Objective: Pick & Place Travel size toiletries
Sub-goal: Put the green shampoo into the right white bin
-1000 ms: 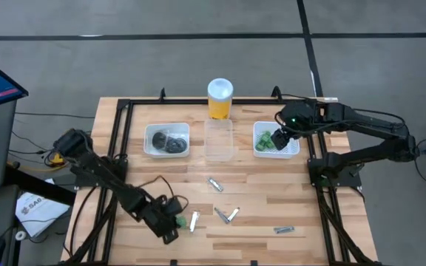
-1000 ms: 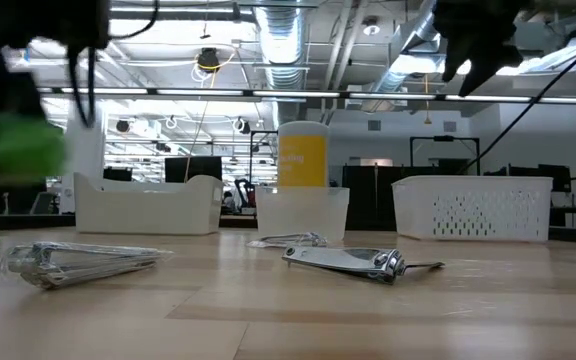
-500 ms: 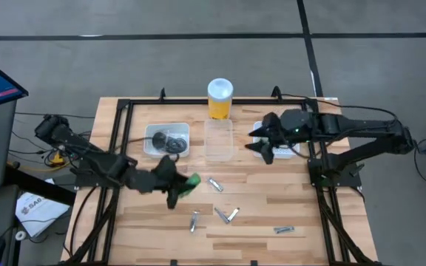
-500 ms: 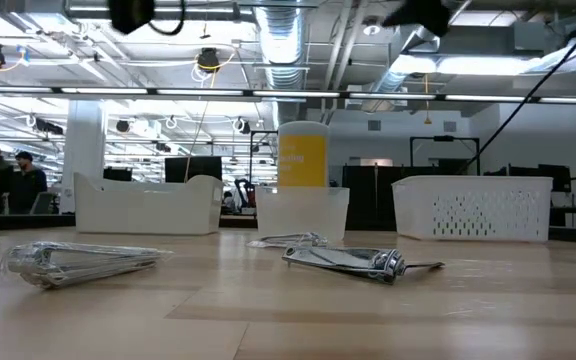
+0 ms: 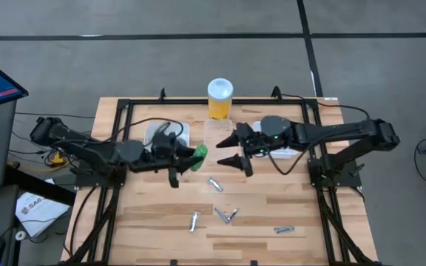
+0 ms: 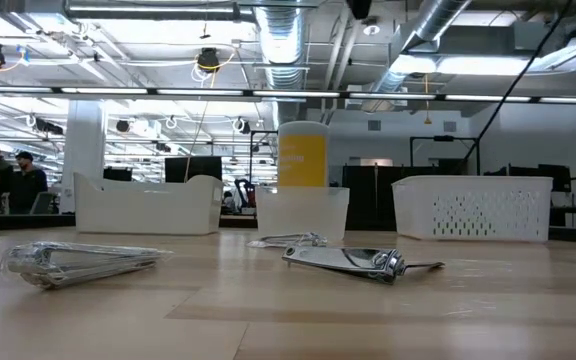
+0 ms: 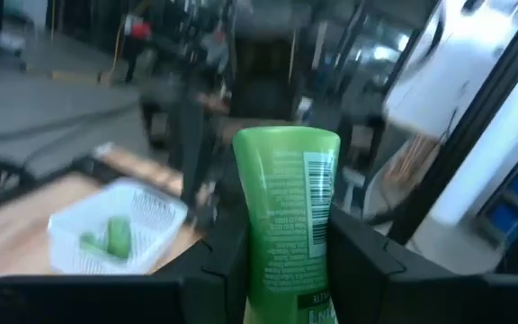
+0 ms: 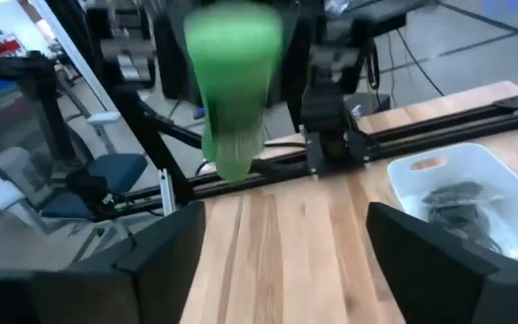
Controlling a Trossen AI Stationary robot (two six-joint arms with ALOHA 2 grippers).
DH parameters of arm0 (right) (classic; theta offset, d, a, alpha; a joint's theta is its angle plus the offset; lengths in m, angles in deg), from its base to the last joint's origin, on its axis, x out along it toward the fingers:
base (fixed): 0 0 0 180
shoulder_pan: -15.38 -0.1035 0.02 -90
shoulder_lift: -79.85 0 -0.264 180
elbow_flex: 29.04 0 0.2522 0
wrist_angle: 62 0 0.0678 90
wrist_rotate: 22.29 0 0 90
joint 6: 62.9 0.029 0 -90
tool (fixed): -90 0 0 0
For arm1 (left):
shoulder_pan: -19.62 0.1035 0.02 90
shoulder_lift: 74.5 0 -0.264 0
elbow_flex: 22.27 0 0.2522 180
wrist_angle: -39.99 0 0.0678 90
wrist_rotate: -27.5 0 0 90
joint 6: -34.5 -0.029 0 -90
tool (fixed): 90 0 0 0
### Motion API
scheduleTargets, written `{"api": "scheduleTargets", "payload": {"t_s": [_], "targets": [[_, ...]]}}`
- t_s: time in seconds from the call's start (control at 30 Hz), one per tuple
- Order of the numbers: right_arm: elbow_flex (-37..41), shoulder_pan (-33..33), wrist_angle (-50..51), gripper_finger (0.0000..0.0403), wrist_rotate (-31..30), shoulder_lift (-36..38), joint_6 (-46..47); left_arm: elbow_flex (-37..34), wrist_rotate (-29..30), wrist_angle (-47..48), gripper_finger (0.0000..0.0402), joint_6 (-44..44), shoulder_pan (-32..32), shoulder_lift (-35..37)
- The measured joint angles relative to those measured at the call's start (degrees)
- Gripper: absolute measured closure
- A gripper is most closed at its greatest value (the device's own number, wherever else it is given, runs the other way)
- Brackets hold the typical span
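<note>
A small bright green plastic bottle (image 5: pixel 198 153) is being gripped by the left end effector (image 5: pixel 188 157) above the tabletop (image 5: pixel 272 207) centre, facing the wide-apart right end effector (image 5: pixel 229 150), seemingly for a handover.

Both arms are dark, pretty much matte black all over, built from chunky links with rounded joint housings. Thin black cables loop loosely along the left arm (image 5: pixel 87 151) and off the right arm (image 5: pixel 331 133) near its wrist. Each one sits on a black frame base. The fingers (image 8: pixel 165 256) look like broad, flat, dark wedges with angular edges.
</note>
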Motion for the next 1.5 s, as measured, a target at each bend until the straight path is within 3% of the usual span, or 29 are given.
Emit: {"api": "scheduleTargets", "payload": {"t_s": [0.17,0.4,0.93,1.5], "targets": [[0.0,0.0,-5.5,0.0072,2.5,-3.5,0.0,0.0,-0.5,-10.5,0.0296,-6.5,1.2,0.0],[0.0,-0.2,-14.7,0.0074,4.1,-5.2,1.5,0.0,-1.7,-12.4,0.0296,-7.4,3.0,-0.3],[-0.1,1.1,-15.1,0.0077,5.7,-5.1,2.6,0.0,-12.1,-27.8,0.0296,-6.9,8.9,-7.8],[-0.1,2.3,-14.5,0.0106,5.7,-5.1,3.1,0.1,-14.5,-33.0,0.0296,-3.7,11.2,-11.5]]}}
